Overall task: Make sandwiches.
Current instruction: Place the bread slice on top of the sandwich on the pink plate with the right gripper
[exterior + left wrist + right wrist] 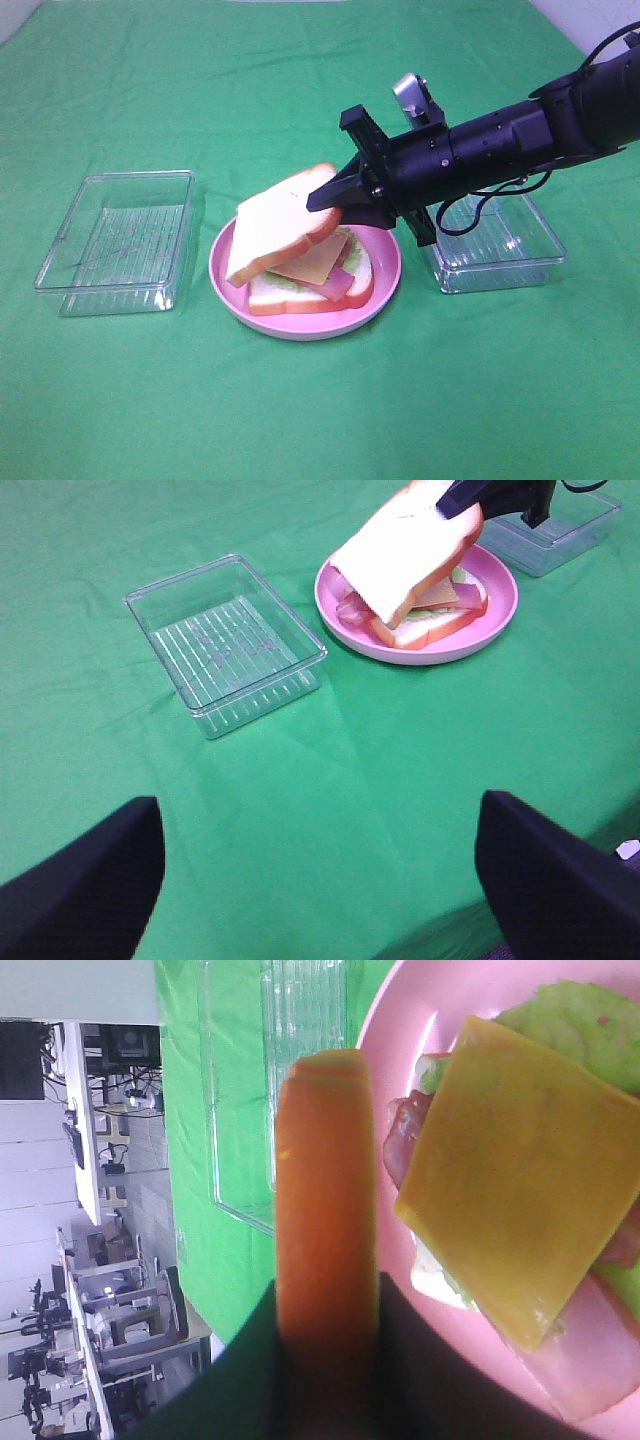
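Nearest, a broad stretch of the green-clothed bench (320, 410) lies open along the front edge. At centre sits the round pink plate (385, 285), carrying the lower white bread slice with orange-red crust (300, 297), pale green lettuce leaf (590, 1020), pink-red bacon strip (335, 287) and yellow square cheese slice (312, 265), the cheese lying askew on the stack. Above it the upper white bread slice with orange-red crust (275, 225) hangs tilted, its low edge near the plate's 9 o'clock rim, its high edge at 1 o'clock pinched in the closed right tool (330, 197). At 9 o'clock from the plate, apart from it, stands a clear plastic rectangular tray (118, 240); a second clear tray (500, 255) stands at 3 o'clock, partly under the black arm. The left tool (318, 880) hangs above bare cloth, its fingers (85, 890) spread wide, holding nothing. Beyond the trays the cloth runs free to the far edge.
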Available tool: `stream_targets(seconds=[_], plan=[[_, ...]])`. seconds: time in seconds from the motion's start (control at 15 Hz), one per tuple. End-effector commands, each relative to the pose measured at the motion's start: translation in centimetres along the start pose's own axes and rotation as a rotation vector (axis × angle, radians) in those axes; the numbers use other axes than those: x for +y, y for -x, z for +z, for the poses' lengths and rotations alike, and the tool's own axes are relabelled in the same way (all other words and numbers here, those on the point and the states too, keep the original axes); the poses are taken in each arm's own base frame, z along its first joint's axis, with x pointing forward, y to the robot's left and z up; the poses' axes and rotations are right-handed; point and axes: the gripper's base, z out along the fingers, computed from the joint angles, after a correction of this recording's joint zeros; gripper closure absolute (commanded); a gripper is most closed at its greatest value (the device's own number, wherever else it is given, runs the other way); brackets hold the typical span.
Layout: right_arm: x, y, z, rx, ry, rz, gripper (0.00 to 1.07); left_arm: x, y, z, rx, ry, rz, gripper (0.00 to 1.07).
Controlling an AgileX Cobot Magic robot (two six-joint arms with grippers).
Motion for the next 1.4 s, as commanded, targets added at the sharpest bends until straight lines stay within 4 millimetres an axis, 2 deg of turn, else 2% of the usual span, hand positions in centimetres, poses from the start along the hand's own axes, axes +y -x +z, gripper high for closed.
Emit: stream_targets(seconds=[0.07,1.13,1.2,1.4], plan=[[0.0,-0.1,0.0,0.006,-0.004,-0.006,1.07,0.0,-0.1,-0.3,-0.036,0.003,-0.001,0.26],[-1.5,-0.3,0.6,0.041,-0.065,0.056,1.07,0.0,-0.1,-0.3,-0.036,0.003,-0.001,0.26],[-1.5,-0.3,0.6,0.043,-0.068,0.061,1.02,0.0,-0.1,-0.3,-0.036,0.003,-0.001,0.26],[-1.5,-0.3,0.6,0.045,-0.066,0.061,0.74,0.0,-0.1,-0.3,-0.036,0.003,-0.001,0.26]])
